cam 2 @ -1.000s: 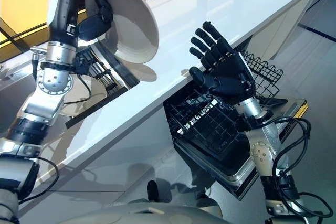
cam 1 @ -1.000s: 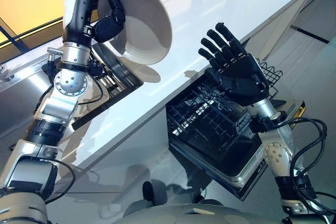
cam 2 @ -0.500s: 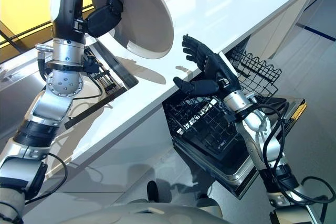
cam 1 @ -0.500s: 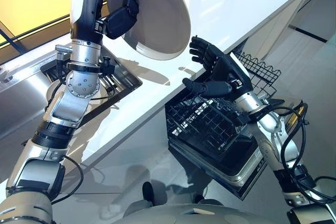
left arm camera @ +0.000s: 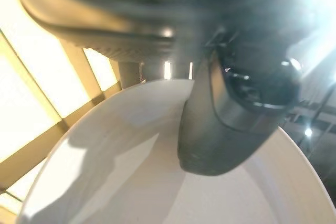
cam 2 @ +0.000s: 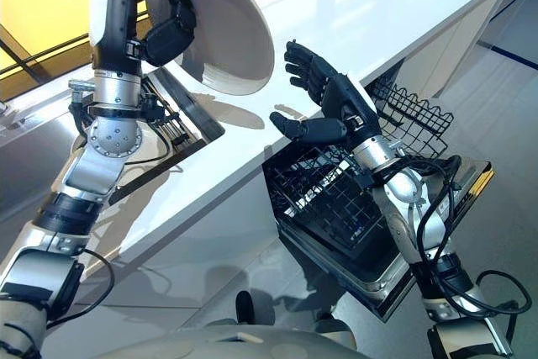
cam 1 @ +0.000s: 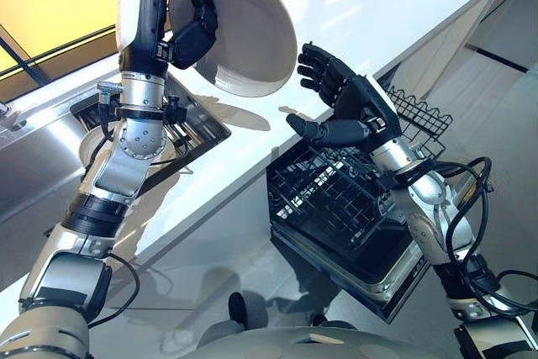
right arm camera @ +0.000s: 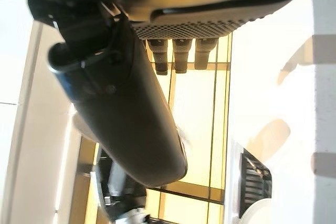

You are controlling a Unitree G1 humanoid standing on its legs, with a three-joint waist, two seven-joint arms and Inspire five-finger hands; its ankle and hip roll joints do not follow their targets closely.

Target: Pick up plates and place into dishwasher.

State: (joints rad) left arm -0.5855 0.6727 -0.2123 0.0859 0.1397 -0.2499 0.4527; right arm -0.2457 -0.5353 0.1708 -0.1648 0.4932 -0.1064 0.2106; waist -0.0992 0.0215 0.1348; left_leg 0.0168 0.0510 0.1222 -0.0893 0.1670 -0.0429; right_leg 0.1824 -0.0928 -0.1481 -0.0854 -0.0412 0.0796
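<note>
The left robot hand [cam 1: 195, 35] pinches the rim of a round, glossy white ceramic plate [cam 1: 244, 31], stiff, slippery and breakable, while the right robot hand [cam 1: 340, 102] waits spread open, best taking the opposite rim

L hand [cam 2: 168, 31] grips plate [cam 2: 220, 31]; R hand [cam 2: 324, 102] spread beside.

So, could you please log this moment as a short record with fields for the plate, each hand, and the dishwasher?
plate: white plate, held tilted in the air above the white counter
left hand: left hand curled round the plate's rim, thumb on its inner face
right hand: right hand open, holding nothing, raised beside the plate and apart from it
dishwasher: dishwasher door open under the counter, dark wire rack pulled out, no plates seen in it
sink: sink set in the counter below the left arm
</note>
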